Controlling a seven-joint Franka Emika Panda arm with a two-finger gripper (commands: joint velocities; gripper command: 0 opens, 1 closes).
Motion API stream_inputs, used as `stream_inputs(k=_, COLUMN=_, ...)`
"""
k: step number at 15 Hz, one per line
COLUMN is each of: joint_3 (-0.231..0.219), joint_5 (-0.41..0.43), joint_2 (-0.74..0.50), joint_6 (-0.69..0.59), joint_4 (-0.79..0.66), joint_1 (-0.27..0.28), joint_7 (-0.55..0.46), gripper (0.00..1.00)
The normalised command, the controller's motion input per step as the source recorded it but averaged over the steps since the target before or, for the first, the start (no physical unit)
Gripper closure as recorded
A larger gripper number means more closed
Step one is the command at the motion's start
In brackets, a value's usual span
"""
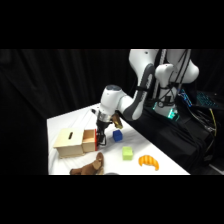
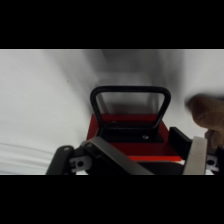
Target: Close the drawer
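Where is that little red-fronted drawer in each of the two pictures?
Side view: the drawer sits left of centre, on the right end of the tan wooden box, just under the gripper.
Wrist view: its red front fills the lower middle.
Shared landmark: the black loop handle, though it is hard to make out in the side view.

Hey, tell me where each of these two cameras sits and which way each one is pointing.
Side view: stands beside the table, looking across and down; shows the arm and gripper at the drawer.
Wrist view: rides on the wrist, looking past the gripper at the drawer's red front and handle; black linkage and a finger show.
Both show the gripper and drawer.
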Motion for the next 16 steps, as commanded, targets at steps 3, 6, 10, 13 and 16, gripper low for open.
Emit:
stream_inputs(k=3, joint_3=-0.071, joint_5=0.113, joint_2=0.13, joint_6=-0.10, joint_4=0.32, joint_1=0.055, joint_7=-0.09, gripper=0.00)
stream_inputs(k=6, joint_3=-0.098, joint_5=0.055, joint_2=0.07, joint_6=-0.14, joint_4=0.29, joint_1=0.078, joint_7=-0.04, gripper=0.00)
stream_inputs(k=10, joint_3=-0.103, joint_5=-0.009, joint_2=0.04, joint_6=-0.11, joint_4=0.25, joint_1=0.073, joint_7=0.01, gripper=0.00)
stream_inputs(k=13, joint_3=0.012, joint_5=-0.001, joint_2=0.13, joint_6=-0.07, joint_4=0.27, joint_1=-0.040, joint_7=-0.01, gripper=0.00)
stream_inputs(k=16, joint_3=0.130, joint_5=0.040, joint_2=0.26, joint_6=-0.04, joint_4=0.34, joint_1=-0.147, joint_7=-0.04, gripper=0.00)
